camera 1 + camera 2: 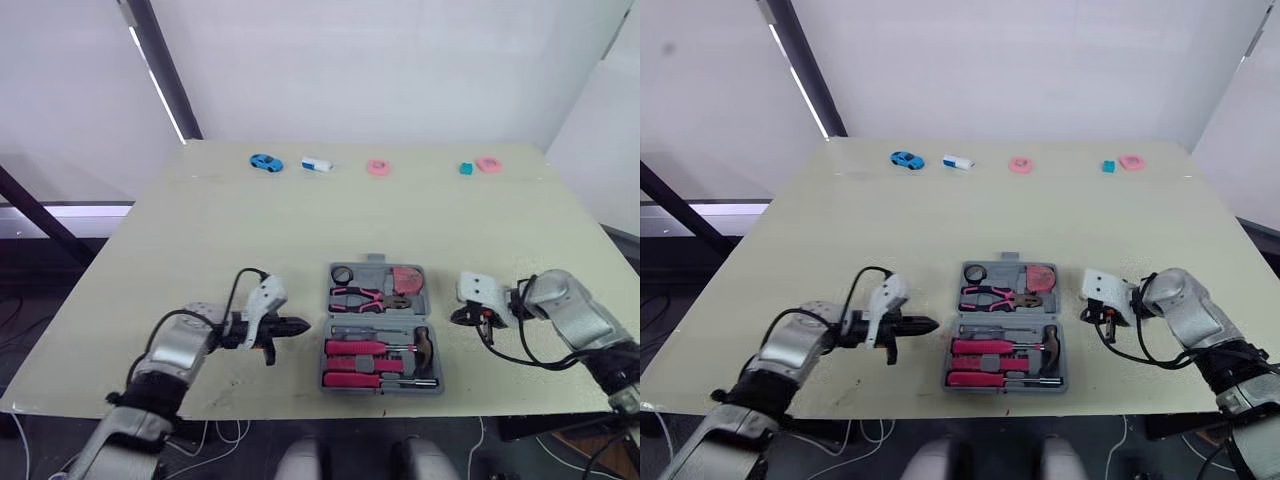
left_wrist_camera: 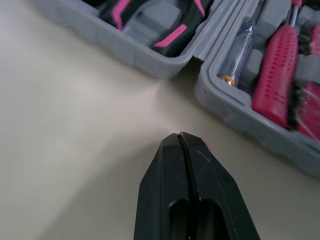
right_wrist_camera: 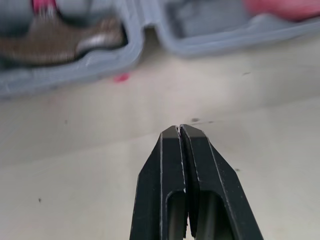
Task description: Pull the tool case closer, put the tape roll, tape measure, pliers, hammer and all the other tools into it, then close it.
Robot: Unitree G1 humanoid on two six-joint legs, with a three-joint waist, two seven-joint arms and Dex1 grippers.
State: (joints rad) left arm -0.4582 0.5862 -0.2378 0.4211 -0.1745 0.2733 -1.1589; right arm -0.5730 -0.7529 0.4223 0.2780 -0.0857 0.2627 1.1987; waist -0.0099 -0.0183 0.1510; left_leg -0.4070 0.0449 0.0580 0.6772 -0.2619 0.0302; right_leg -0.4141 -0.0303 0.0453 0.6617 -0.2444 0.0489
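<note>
The grey tool case (image 1: 377, 264) lies open at the near middle of the table. Its far half holds the tape roll (image 1: 342, 273), the pink-handled pliers (image 1: 360, 297) and a pink tape measure (image 1: 406, 279). Its near half holds the hammer (image 1: 424, 345) and pink-handled tools (image 1: 354, 349). My left gripper (image 1: 303, 325) is shut and empty just left of the case, pointing at it. In the left wrist view the left gripper (image 2: 180, 136) sits close to the case wall (image 2: 150, 62). My right gripper (image 1: 460, 316) is shut and empty just right of the case. In the right wrist view the right gripper (image 3: 179, 128) faces the hammer (image 3: 55, 42).
Along the table's far edge lie a blue toy car (image 1: 265, 162), a white and blue object (image 1: 316, 164), a pink ring (image 1: 378, 167), a teal block (image 1: 466, 169) and a pink piece (image 1: 489, 164). The table's near edge runs just in front of the case.
</note>
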